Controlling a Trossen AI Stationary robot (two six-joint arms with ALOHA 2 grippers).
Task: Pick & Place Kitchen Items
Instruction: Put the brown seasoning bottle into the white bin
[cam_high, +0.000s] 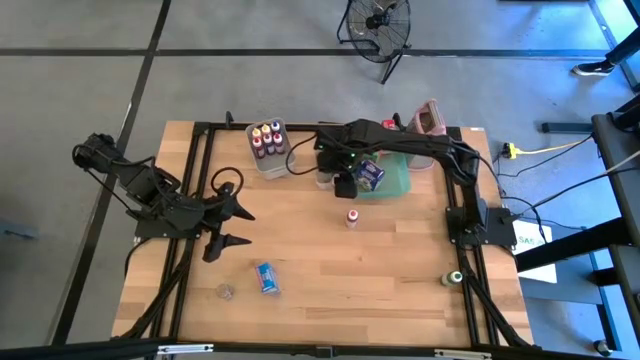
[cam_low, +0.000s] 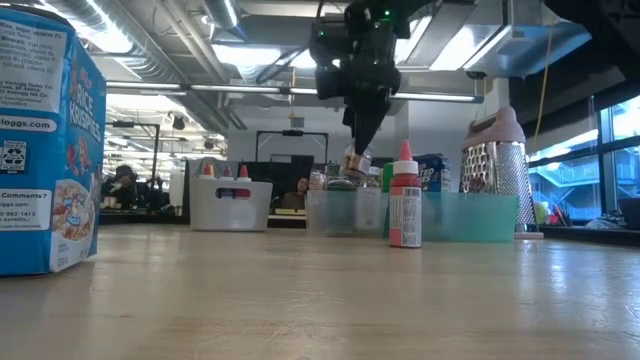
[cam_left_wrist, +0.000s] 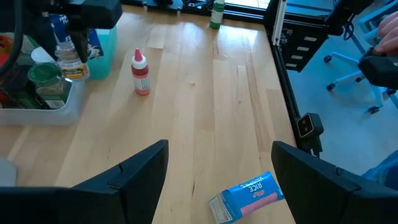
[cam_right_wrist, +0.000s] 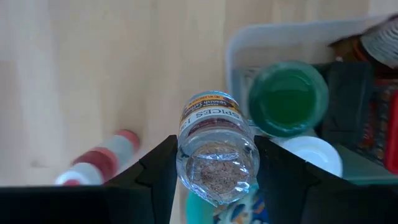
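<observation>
Carrying a spice jar (cam_right_wrist: 216, 152) in the clenched right gripper (cam_right_wrist: 214, 171) above the bin (cam_left_wrist: 59, 109).
Left gripper (cam_left_wrist: 217, 171) waits released; red-capped bottle (cam_high: 352, 216), cereal box (cam_high: 267, 278) remain out.

Clear spice jar (cam_right_wrist: 216, 155) with orange label, red-and-white bottle (cam_low: 405, 208), blue cereal box (cam_left_wrist: 249, 196), green lid (cam_right_wrist: 287, 98)

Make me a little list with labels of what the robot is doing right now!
right tool: shut on the spice jar, held above the clear bin
left tool: open, empty, waiting over the table's left side
standing on table: red-capped bottle
lying on table: blue Rice Krispies box
behind the bin: teal tray
</observation>
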